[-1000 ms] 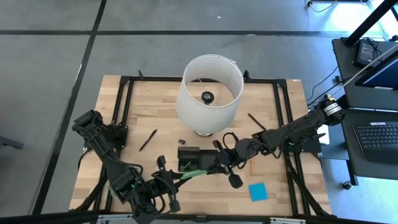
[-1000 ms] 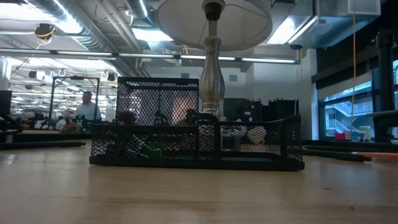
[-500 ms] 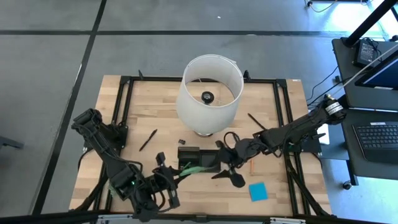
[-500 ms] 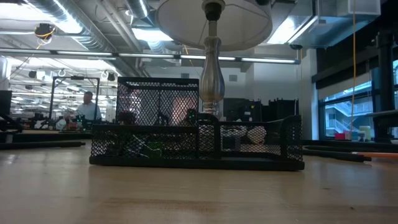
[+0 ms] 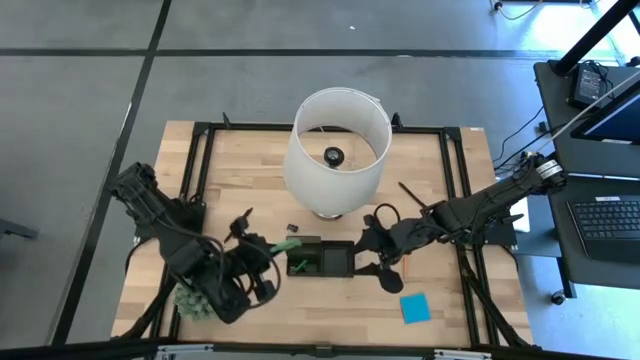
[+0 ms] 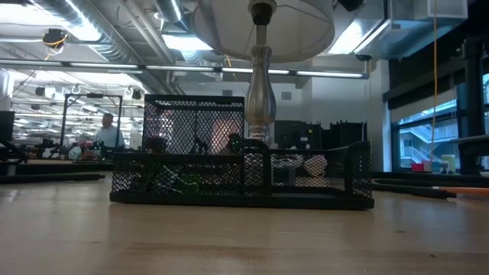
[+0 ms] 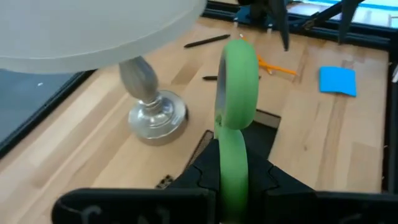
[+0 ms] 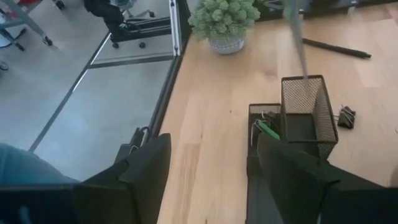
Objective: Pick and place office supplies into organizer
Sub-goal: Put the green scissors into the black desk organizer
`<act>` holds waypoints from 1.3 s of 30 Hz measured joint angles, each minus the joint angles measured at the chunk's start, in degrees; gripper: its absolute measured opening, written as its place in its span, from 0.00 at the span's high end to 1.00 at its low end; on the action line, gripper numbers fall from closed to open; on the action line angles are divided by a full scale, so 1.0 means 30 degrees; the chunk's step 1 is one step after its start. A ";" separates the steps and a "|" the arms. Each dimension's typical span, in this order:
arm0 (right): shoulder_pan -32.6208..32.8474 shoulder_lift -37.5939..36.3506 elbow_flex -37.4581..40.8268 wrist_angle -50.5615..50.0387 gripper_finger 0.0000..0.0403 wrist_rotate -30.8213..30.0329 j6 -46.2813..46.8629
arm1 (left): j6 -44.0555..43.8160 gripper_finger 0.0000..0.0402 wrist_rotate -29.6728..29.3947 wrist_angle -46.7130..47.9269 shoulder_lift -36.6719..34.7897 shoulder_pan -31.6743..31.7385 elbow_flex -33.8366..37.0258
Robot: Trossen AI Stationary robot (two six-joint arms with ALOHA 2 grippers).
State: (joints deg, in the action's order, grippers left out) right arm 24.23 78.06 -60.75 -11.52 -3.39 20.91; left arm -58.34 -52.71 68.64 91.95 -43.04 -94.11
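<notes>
A: Status, L arm?

B: Left gripper [image 7: 236, 177] sits at the organizer's [image 5: 322, 258] end nearest the L arm. Fingers [image 7: 202, 180] are pinched on the green-handled scissors [image 7: 236, 93]. The grip is on the handle section. One handle loop sticks out fwd past the fingertips, edge-on in the left wrist view. Blades can be seen hanging down in the right wrist view.

A: Scissors' position vs. the tray?

B: In the high view the green loop [image 5: 287, 243] overlaps the tray's back left corner. Can't tell if it touches the rim.

A: R arm?

B: Right gripper [image 5: 378, 262] is at the opposite end of the organizer, over the bench [image 5: 250, 160]. Fingers [image 8: 143, 171] are spread wide with nothing between them. The right wrist view looks along the mesh tray, and a green item [image 8: 267, 129] lies in the low compartment.

A: Other supplies?

B: Blue sticky-note pad [image 5: 415, 307] lies on the bench near the R fingers, apart from them. Orange pencil [image 7: 273, 65] lies beside it. One dark pen [image 5: 410, 192] is farther back, R of the lamp [image 5: 337, 150]. A dark clip [image 8: 345, 115] lies just beside the tray's tall section.
</notes>
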 joint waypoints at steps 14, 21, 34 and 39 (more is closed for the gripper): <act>-0.0022 0.0015 0.0000 0.0762 0.40 -0.2275 0.0243 | -0.3039 0.96 -0.0135 0.3447 -0.5598 -0.0360 0.3855; -0.0028 0.0020 0.0000 0.1061 0.40 -0.3199 0.0866 | 0.1261 0.96 -0.0015 -0.6133 -1.0137 -0.0726 1.0569; -0.0164 0.0022 0.0000 0.1425 0.40 -0.4734 0.1042 | 0.6902 0.96 0.3593 -1.3834 -1.0785 0.1158 1.5937; -0.0515 0.0022 0.0000 0.1423 0.40 -0.5022 0.1530 | 0.8541 0.96 0.4604 -1.5855 -1.0784 0.1966 1.7170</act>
State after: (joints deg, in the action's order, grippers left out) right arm 22.68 78.13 -60.75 -7.25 -18.46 25.50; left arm -32.72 -38.90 21.08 59.60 -37.14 -42.59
